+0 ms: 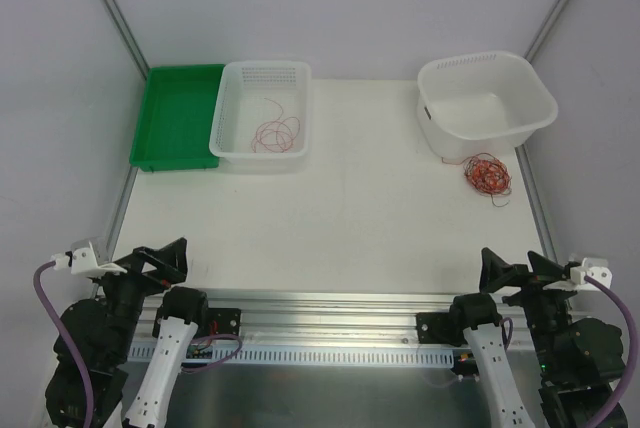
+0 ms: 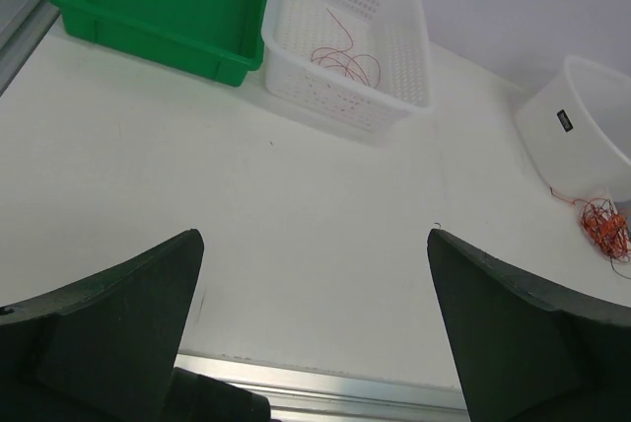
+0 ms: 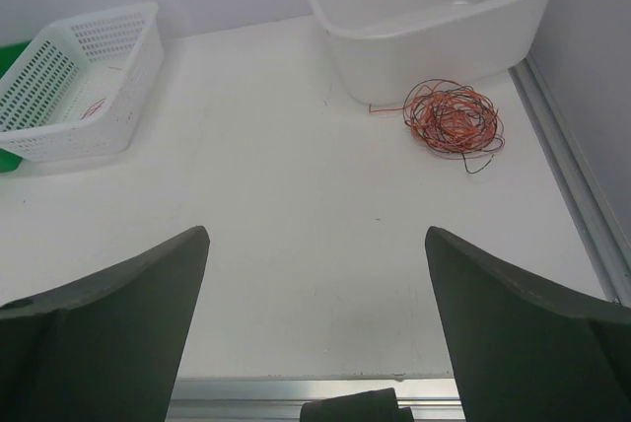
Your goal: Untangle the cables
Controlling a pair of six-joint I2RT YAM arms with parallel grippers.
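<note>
Both my grippers hang high over the near edge of the table (image 1: 330, 218), at about 7 and 5 o'clock in the overhead view. My left gripper (image 2: 314, 235) is spread wide with nothing between its fingers, and my right gripper (image 3: 315, 231) is just as wide and just as empty.

The main tangle of cables (image 3: 454, 118) lies on the table toward 2 o'clock, a dense nest of red and orange-tan loops with some black strands. It sits just beside the near wall of the white tub (image 1: 485, 98), at the tub's 6 o'clock, and one thin end trails out of the nest toward 5 o'clock. It is well apart from both grippers.

At 11 o'clock stands a perforated white basket (image 1: 228, 108). A single red cable (image 2: 345, 60) lies in loose curls on its floor. A green tray (image 1: 175, 118) touches the basket at the basket's 9 o'clock side.
</note>
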